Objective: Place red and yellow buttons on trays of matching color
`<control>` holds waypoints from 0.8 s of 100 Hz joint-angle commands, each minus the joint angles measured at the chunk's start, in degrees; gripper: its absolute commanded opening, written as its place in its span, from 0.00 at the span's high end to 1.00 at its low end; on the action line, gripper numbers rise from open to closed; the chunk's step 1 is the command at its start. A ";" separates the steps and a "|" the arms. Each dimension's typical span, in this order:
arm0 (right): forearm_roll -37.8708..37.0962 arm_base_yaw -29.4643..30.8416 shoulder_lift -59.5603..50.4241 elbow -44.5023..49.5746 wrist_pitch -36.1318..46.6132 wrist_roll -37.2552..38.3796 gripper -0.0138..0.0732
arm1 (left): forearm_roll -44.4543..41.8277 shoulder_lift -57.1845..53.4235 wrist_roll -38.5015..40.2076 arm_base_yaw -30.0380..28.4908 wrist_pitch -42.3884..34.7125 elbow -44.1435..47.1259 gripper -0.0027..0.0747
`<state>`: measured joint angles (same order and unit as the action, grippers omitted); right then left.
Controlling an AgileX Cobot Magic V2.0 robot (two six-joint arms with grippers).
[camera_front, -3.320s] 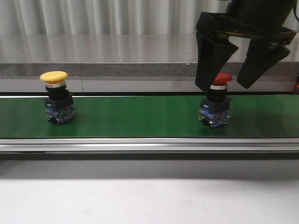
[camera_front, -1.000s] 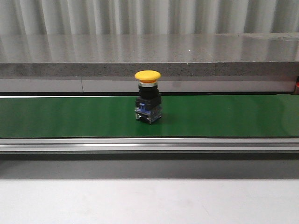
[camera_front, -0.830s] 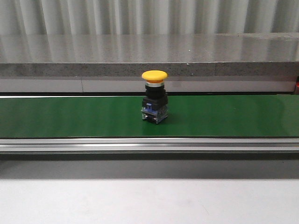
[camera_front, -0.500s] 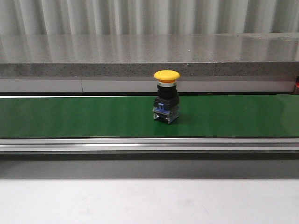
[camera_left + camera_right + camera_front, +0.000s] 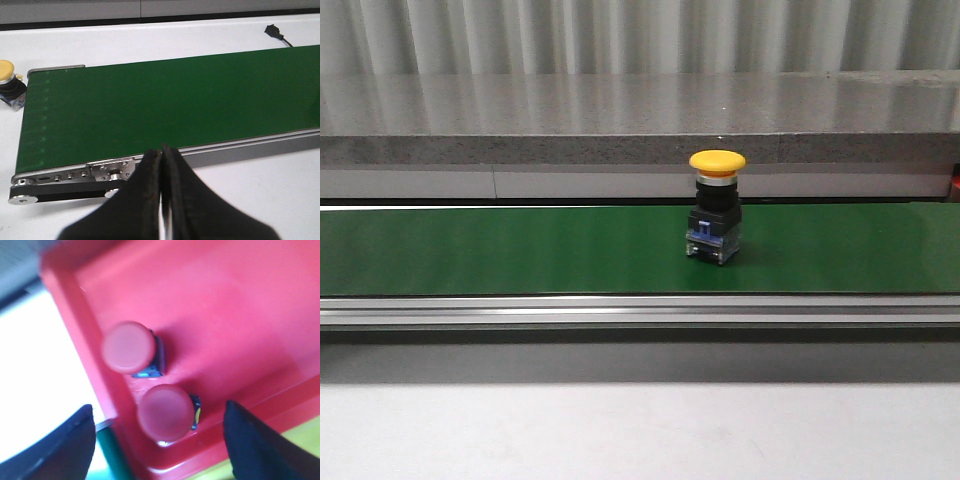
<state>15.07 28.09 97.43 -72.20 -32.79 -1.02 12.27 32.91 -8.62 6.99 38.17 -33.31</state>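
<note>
A yellow button point(image 5: 717, 205) with a black and blue base stands upright on the green conveyor belt point(image 5: 520, 250), right of centre in the front view. No arm shows in that view. In the right wrist view, two red buttons point(image 5: 129, 347) point(image 5: 166, 412) sit in a corner of the red tray point(image 5: 240, 305). My right gripper point(image 5: 159, 410) hangs open above the nearer one, its fingers wide on either side and touching nothing. My left gripper point(image 5: 161, 155) is shut and empty over the belt's near rail. Another yellow button point(image 5: 7, 89) stands on the white table beside the belt's end.
A metal rail point(image 5: 640, 310) runs along the belt's front edge, and a grey stone ledge point(image 5: 640, 110) lies behind it. A black cable end point(image 5: 274, 32) lies on the white table beyond the belt. A yellow-green surface point(image 5: 285, 457) borders the red tray's rim.
The yellow button has ridden the belt from the left to right of centre. The red button and my right gripper, at the belt's right earlier, have left the front view.
</note>
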 commanded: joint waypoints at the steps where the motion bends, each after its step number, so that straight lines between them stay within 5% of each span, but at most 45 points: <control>1: 0.45 -0.45 -6.63 -0.48 2.03 -1.24 0.22 | 1.10 0.03 -0.02 0.47 -3.20 -1.70 0.99; 40: 0.39 -6.00 -21.37 4.92 -3.83 -3.02 0.22 | 1.10 0.03 -0.02 0.47 -3.20 -1.70 0.99; 80: 0.39 -19.70 -26.11 5.47 -13.20 -4.64 0.22 | 1.10 0.03 -0.02 0.47 -3.20 -1.70 0.99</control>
<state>15.07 10.89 73.33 -65.35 -46.42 -4.30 12.27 32.91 -8.62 6.99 38.27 -33.31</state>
